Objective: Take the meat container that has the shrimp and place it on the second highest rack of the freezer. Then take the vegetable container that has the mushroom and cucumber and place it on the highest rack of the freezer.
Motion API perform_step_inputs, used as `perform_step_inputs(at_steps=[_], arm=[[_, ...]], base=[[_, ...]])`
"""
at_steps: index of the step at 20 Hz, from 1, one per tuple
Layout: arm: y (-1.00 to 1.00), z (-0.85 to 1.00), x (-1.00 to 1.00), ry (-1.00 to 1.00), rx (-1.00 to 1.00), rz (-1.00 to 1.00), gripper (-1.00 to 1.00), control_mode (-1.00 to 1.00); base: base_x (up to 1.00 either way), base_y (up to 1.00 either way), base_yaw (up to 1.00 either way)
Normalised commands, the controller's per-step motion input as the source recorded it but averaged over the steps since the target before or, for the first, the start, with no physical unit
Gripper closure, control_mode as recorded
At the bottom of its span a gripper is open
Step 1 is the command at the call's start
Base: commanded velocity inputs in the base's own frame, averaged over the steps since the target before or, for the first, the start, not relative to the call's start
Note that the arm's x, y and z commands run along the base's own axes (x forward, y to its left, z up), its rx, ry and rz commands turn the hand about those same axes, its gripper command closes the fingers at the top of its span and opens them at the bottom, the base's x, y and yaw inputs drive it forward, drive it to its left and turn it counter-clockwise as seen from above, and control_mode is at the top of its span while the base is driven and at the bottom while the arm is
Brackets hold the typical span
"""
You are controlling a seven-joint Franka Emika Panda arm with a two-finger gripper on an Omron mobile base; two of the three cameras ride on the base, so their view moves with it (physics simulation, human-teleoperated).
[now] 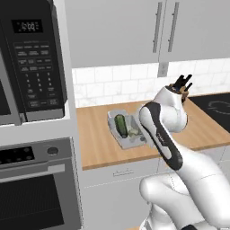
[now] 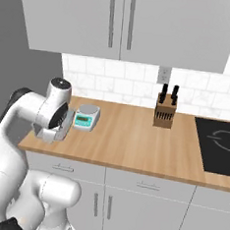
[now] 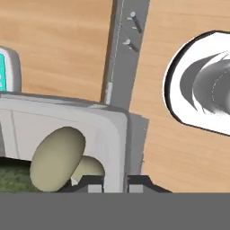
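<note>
Tray (image 1: 117,134) of vegetables held above the wooden counter (image 1: 96,139), near its front edge, just beside the scale (image 2: 85,117). I am seeing the gripper (image 3: 116,183) straddling the tray's corner wall, fingers clamped on it. Risk I am weighing: a thin corner hold tipping the tray, rolling contents out. Cucumber (image 1: 121,125) lying flat, long axis running front-to-back along the tray. Mushroom (image 3: 58,158) beside it, cap facing the gripper.

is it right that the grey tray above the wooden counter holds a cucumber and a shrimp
Not quite: beside the cucumber in the grey tray lies a beige mushroom, not a shrimp. The hand view shows its cap plainly. The tray is held above the wooden counter.
</note>
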Motion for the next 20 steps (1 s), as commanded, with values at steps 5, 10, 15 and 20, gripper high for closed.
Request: perform_step_inputs(at_steps=[5, 10, 15, 20], arm=[[-0.72, 0.33, -0.72, -0.06, -0.02, -0.30, 1.00, -1.00], [-0.45, 0.59, -0.40, -0.10, 0.00, -0.25, 1.00, -1.00], [-0.12, 0.80, -0.34, -0.04, -0.01, -0.15, 1.00, -1.00], [0.00, 0.34, -0.44, -0.03, -0.01, 0.00, 1.00, 1.00]], base=[[0.00, 0.00, 0.00], [0.00, 0.00, 0.00], [0.00, 0.00, 0.00], [-0.20, -0.03, 0.03]])
